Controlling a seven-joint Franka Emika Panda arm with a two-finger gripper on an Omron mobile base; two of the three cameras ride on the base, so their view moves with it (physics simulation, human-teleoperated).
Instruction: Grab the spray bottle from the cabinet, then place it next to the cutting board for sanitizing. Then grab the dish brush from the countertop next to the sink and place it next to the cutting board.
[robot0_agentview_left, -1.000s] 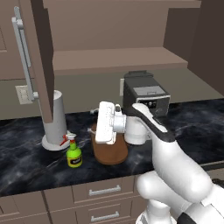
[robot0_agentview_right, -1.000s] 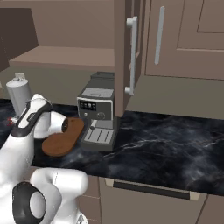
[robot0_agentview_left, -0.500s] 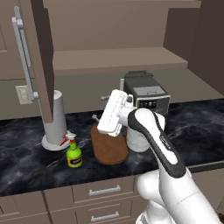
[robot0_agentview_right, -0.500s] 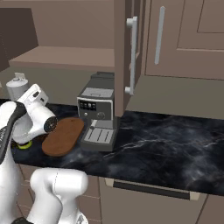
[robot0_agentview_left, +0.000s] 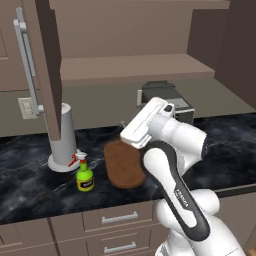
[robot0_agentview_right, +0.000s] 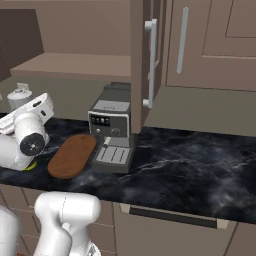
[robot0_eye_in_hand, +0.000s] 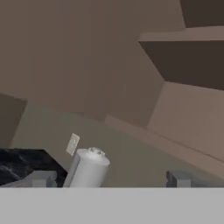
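Spray bottle (robot0_agentview_left: 84, 175) label's lettering is too small to read.

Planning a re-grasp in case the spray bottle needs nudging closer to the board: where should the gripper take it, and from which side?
Grip the spray bottle around its lime-green body, below the narrow neck. It stands upright on the countertop, so come in level from the front; the grey canister crowds it behind and the cutting board lies to its right.

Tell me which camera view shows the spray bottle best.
The left base view: the spray bottle stands whole on the countertop, left of the cutting board, nozzle and label clear. The right base view gives just a yellow-green sliver behind the arm.
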